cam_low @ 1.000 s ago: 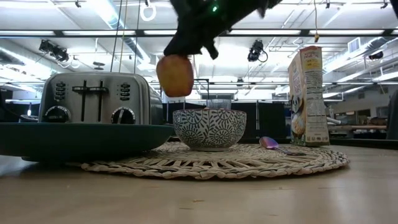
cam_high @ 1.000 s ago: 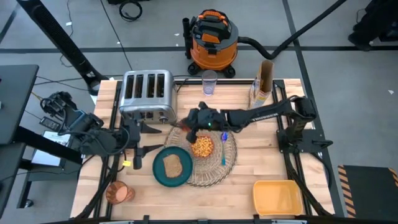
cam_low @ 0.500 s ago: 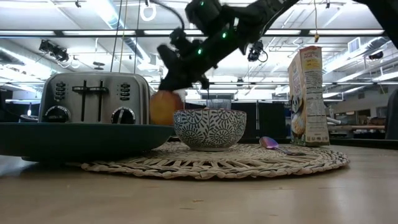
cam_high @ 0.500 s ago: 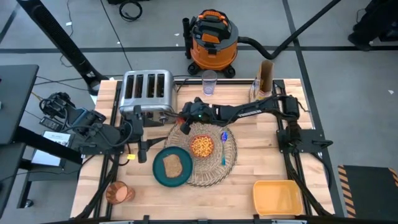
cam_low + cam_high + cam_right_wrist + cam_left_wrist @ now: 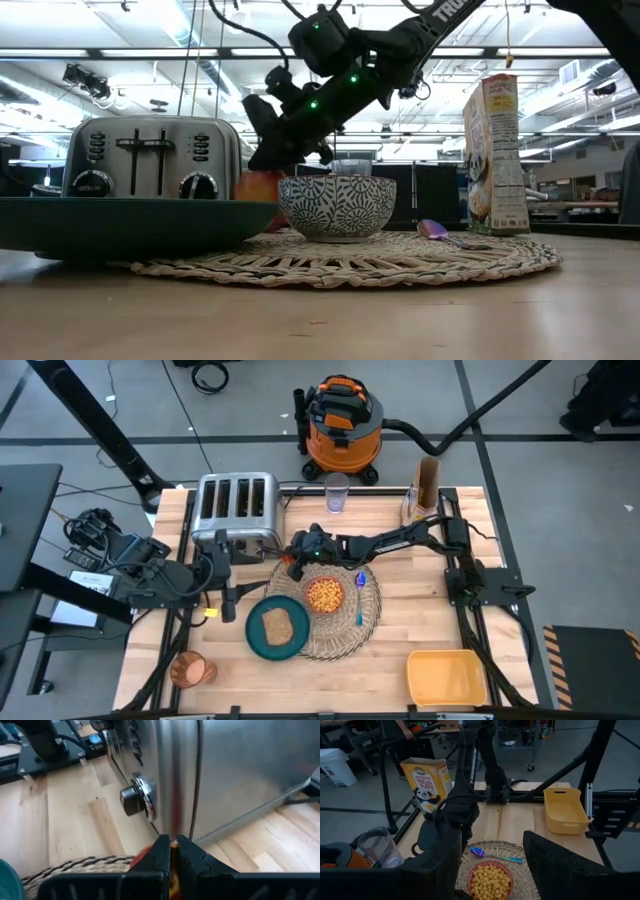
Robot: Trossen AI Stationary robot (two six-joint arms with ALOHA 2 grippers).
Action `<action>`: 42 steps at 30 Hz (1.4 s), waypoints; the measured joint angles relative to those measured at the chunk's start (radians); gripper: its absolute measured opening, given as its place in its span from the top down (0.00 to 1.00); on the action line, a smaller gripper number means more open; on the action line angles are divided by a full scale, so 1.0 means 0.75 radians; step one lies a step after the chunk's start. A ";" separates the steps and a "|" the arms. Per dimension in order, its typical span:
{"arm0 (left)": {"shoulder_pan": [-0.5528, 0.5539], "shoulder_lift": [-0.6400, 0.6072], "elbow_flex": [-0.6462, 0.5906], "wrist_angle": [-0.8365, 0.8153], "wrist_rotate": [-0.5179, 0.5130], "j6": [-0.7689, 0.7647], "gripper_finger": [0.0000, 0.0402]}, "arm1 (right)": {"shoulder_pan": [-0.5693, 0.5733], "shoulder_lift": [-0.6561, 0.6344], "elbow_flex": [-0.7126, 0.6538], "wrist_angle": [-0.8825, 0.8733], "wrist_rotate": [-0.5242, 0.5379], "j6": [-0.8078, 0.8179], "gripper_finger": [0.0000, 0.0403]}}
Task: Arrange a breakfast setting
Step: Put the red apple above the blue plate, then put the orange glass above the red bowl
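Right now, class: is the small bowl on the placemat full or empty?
Full. The high view shows the bowl on the woven placemat heaped with small golden cereal balls; the left wrist view shows the same.

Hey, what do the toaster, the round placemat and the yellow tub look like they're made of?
Toaster: shiny metal, probably steel; its side mirrors the room in the right wrist view.
Placemat: pale woven straw or similar fibre; braided strands show.
Tub: likely plastic; smooth, uniform yellow, moulded walls.
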 joint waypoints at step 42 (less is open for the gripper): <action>-0.142 0.000 0.000 -0.030 0.188 -0.433 0.45 | 0.047 -0.184 -0.001 -0.060 -0.013 0.014 0.62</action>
